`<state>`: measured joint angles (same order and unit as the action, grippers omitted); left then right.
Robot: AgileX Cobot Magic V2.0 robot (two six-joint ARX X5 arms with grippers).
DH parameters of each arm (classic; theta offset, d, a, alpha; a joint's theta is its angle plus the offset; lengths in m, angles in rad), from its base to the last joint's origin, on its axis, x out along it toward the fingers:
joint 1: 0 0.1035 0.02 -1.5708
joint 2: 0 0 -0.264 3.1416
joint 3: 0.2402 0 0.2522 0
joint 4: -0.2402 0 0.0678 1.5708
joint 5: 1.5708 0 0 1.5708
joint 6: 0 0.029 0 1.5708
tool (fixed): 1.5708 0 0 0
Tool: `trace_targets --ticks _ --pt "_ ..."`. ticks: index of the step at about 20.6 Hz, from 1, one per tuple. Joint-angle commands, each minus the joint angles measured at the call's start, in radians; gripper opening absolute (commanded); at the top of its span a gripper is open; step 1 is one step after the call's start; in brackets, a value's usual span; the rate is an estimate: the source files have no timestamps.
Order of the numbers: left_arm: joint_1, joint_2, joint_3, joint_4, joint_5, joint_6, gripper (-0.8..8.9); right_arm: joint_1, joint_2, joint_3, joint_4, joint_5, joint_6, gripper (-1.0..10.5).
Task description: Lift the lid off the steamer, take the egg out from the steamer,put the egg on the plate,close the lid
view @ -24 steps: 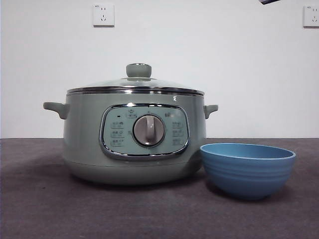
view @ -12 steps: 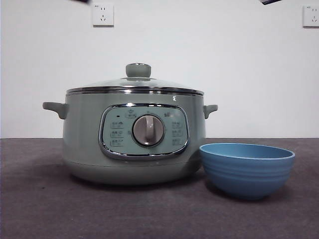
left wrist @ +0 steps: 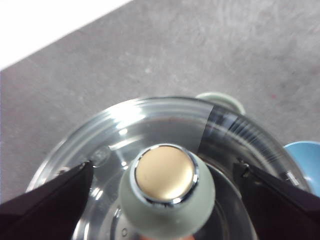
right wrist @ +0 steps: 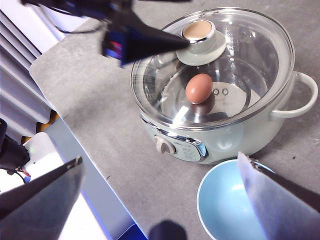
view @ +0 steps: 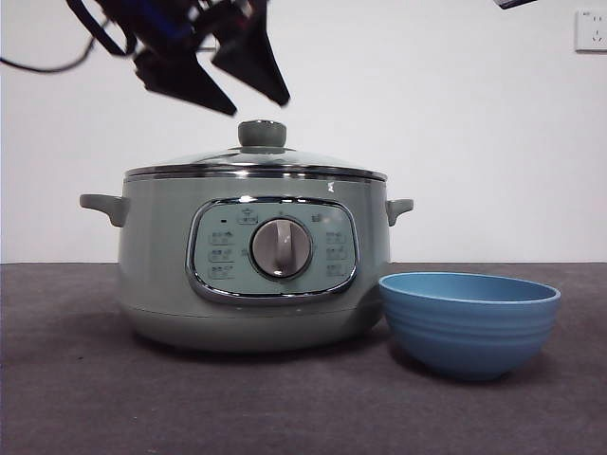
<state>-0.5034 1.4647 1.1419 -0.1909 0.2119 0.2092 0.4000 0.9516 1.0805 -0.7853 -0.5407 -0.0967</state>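
The sage-green steamer [view: 256,284] stands on the dark table with the glass lid [view: 256,163] shut on it. My left gripper [view: 256,104] hangs open just above the lid's green knob [view: 263,133]. In the left wrist view the knob [left wrist: 165,175] sits between the two jaws, untouched. A brown egg [right wrist: 199,88] lies inside the steamer, seen through the lid [right wrist: 250,60]. The blue plate [view: 469,327] stands empty beside the steamer. My right gripper [right wrist: 160,162] is open and empty, high above the table; it shows as a black tip [view: 512,3] in the front view.
The steamer's side handles [view: 104,206] [view: 400,207] stick out on both sides. A wall socket [view: 592,30] is on the white wall behind. In the right wrist view the table's edge [right wrist: 55,100] runs near the steamer.
My left arm has come down into the front view from the top left and now hangs with open jaws over the lid's knob. The steamer, lid and plate have not moved.
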Motion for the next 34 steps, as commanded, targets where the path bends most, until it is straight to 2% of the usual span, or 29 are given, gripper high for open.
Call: trace_targets --ticks 1,5,9,14,17,21,27,32,34 --pt "-0.002 0.037 0.000 0.031 -0.001 0.009 4.72 0.002 0.000 0.003 0.006 0.001 0.003 5.4" --pt "-0.002 0.063 0.000 0.056 -0.001 0.003 4.71 0.002 0.000 0.003 0.005 0.001 0.002 5.4" --pt "-0.002 0.072 0.000 0.044 0.001 0.001 3.77 0.002 0.000 0.003 0.006 0.001 0.002 5.4" --pt "-0.008 0.073 0.000 0.037 0.001 0.000 3.55 0.002 0.000 0.003 0.006 0.001 0.002 5.4" --pt "-0.013 0.073 0.000 0.029 0.005 -0.006 1.22 0.002 0.000 0.003 0.006 0.001 0.002 5.4" --pt "-0.014 0.073 0.000 0.030 0.007 -0.008 -0.12 0.002 0.000 0.003 0.006 0.001 0.002 5.4" --pt "-0.013 0.039 0.003 0.033 0.007 -0.031 -0.08 0.002 0.000 0.003 0.006 0.002 0.002 5.4" --pt "-0.013 -0.081 0.008 0.023 0.003 -0.053 -0.08 0.002 0.000 0.003 0.009 0.002 0.002 5.4" --pt "-0.012 -0.134 0.008 0.009 0.000 -0.053 -0.08 0.002 0.000 0.003 0.023 0.029 0.002 5.4"
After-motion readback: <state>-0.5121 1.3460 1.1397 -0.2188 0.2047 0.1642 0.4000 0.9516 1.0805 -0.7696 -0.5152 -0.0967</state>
